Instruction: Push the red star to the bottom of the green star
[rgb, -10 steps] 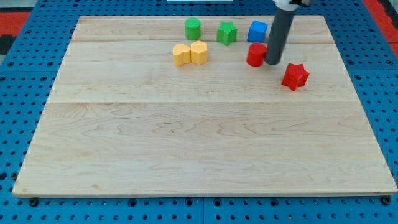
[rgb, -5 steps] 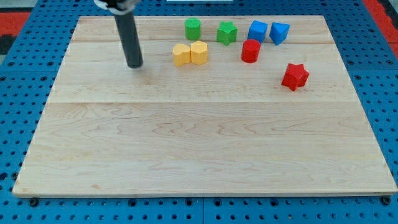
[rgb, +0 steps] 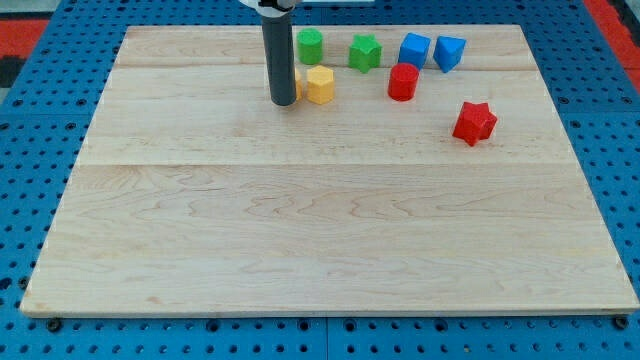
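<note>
The red star (rgb: 474, 122) lies at the board's right, below and to the right of the green star (rgb: 365, 52), which sits near the top edge. A red cylinder (rgb: 403, 82) stands between the two. My tip (rgb: 283, 102) is well to the left of both stars, in front of one yellow block, which the rod mostly hides, and just left of the other yellow block (rgb: 320, 85).
A green cylinder (rgb: 310, 46) stands left of the green star. Two blue blocks (rgb: 414, 49) (rgb: 449, 51) sit to the green star's right along the top edge. The wooden board (rgb: 320, 230) rests on a blue pegboard.
My tip went from beside the red cylinder far left across the board, then back right to the yellow blocks. Only the red cylinder has visibly moved, slightly left and back.
</note>
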